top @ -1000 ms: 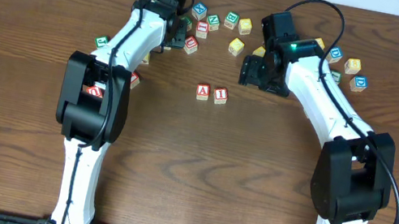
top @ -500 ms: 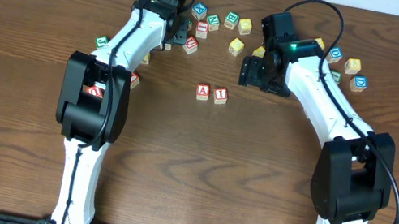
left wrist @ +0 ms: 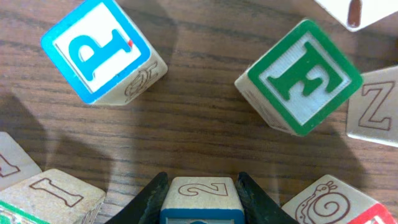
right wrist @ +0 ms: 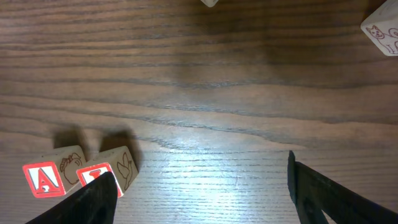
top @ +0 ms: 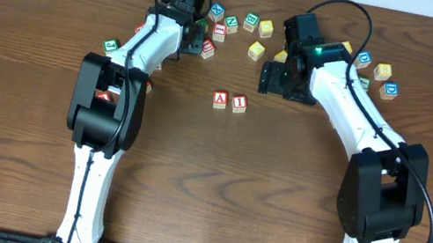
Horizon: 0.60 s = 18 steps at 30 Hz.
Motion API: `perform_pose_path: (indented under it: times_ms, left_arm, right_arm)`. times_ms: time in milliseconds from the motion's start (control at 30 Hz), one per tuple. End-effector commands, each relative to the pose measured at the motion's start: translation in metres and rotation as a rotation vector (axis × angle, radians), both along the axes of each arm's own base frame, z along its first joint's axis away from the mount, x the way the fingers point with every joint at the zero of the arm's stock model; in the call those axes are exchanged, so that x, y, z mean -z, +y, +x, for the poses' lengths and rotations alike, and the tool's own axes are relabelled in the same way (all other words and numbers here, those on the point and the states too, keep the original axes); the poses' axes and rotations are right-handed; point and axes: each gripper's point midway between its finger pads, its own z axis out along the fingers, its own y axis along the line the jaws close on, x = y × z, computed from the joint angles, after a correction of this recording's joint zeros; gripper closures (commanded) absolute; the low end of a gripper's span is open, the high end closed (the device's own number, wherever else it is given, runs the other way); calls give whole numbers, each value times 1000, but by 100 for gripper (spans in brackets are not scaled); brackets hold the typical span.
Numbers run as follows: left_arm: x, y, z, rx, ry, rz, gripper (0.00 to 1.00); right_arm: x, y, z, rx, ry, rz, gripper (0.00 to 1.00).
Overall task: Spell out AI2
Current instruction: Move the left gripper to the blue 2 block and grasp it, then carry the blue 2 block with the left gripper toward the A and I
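The A block point(top: 220, 99) and the I block point(top: 239, 102) are sitting side by side a small gap apart on the bench point(top: 275, 194), starting the word, so the spot beside the I is likely waiting for the numeral. The left tool point(left wrist: 201, 184) is reaching into the loose pile, and its two dark fingers are pinching the 2 block point(left wrist: 200, 199) narrowly, one on each side. A blue P block point(left wrist: 99, 50) and a green F block point(left wrist: 301, 78) are lying ahead of this tool, apart from it. I cannot tell whether the 2 block is resting on the bench or lifted. The right tool point(right wrist: 199, 190) is hovering with its fingers spread wide, holding nothing, with the A and I pair lying near one finger.
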Motion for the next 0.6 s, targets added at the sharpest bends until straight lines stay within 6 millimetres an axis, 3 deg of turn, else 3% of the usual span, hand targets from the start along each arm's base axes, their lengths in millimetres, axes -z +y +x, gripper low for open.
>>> perform_pose_path:
  times_ms: [0, 167, 300, 333, 567]
  left_arm:
    - [4, 4, -2, -2, 9, 10, 70]
    - [-20, 4, 2, -2, -33, 1, 72]
    - [-53, 3, 4, -2, -82, -10, 72]
    - [-62, 3, 3, -2, -91, -12, 72]
    - [-110, -5, -18, 20, -103, -21, 75]
  right_arm:
    - [-13, -1, 5, -5, -37, -6, 16]
    - [-13, -1, 5, -5, -38, -7, 16]
    - [-13, -2, 6, -4, -42, -7, 16]
    - [-13, -2, 7, -3, -42, -8, 21]
    - [-17, -8, 19, 47, -81, 16, 23]
